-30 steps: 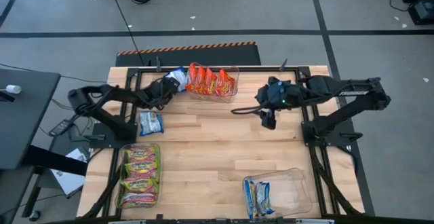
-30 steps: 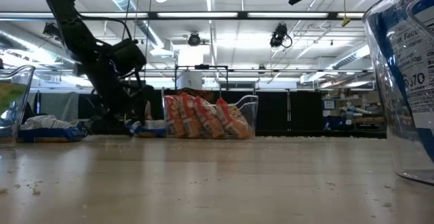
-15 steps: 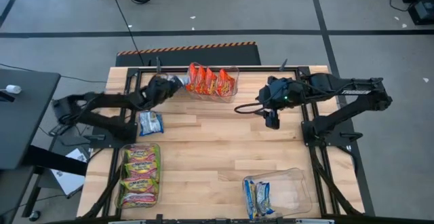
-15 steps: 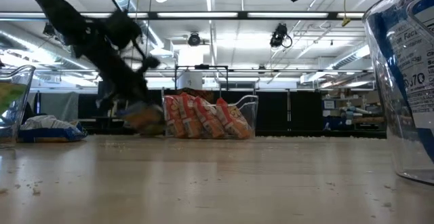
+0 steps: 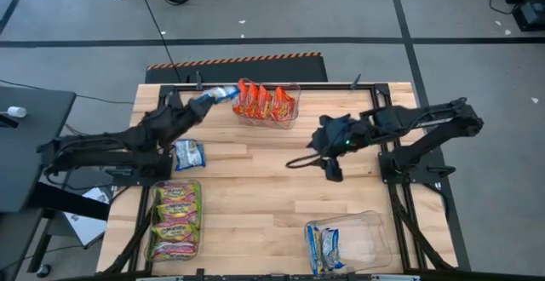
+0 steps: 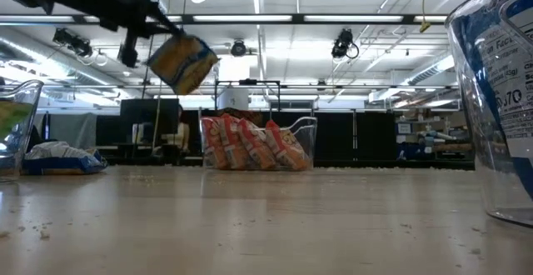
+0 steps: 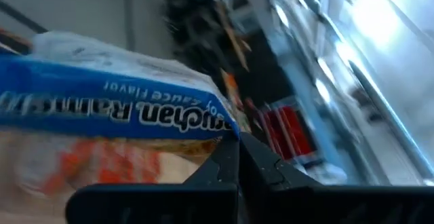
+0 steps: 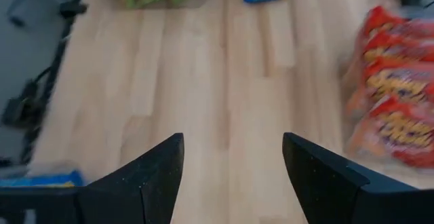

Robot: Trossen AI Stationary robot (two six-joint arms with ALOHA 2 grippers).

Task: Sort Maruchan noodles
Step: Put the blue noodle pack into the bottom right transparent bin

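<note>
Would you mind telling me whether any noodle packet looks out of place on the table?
One blue-white packet lies loose on the bare wood beside the left arm, outside every bin; the other blue packets stand in the clear bin at the near right.

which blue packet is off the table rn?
The blue packet clamped in the left gripper, lifted beside the red-packet bin; the other loose one lies flat on the wood.

The wooden table (image 5: 255,187) is carrying three clear bins (image 5: 271,102) of packets, with one loose blue packet (image 5: 189,154) lying nearby.
</note>
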